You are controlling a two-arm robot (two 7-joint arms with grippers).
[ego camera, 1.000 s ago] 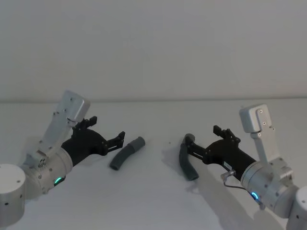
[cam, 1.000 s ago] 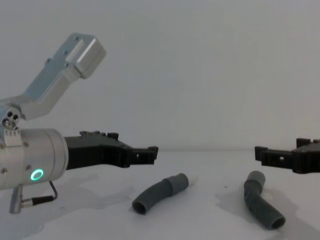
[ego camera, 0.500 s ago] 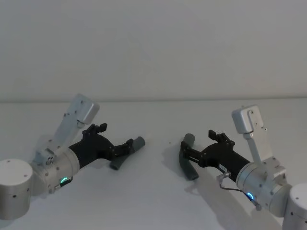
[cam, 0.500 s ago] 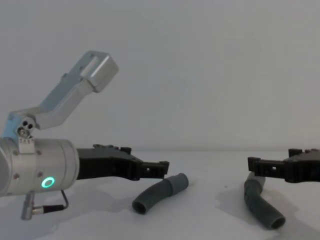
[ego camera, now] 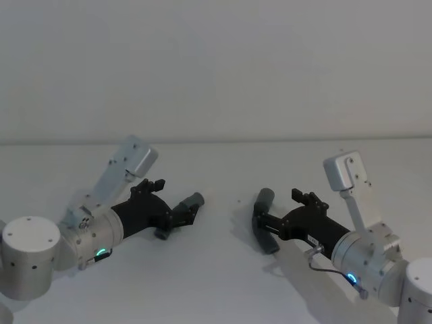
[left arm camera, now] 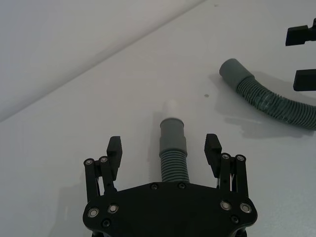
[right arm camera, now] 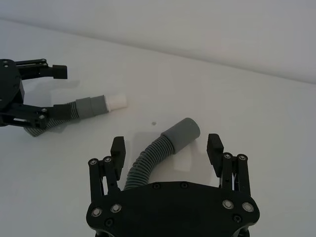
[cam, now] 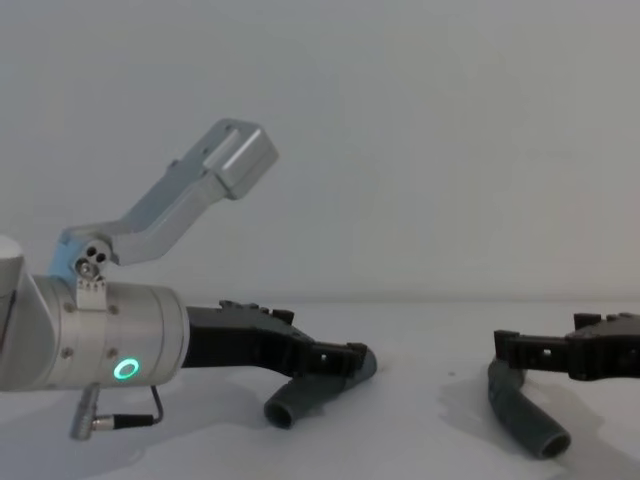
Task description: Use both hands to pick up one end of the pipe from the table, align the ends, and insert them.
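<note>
Two bent dark-grey ribbed pieces lay on the table (ego camera: 223, 283): the left pipe (cam: 300, 398) white-tipped, the right pipe (cam: 520, 415) plain-cuffed. Low over the table, the left gripper (left arm camera: 164, 146) and right gripper (right arm camera: 165, 144) each straddled one, spread wide, grasping nothing.

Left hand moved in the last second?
Yes. In the head view the left hand has advanced toward the left pipe piece, which has stayed put on the table; the hand, open, now straddles the ribbed hose.
</note>
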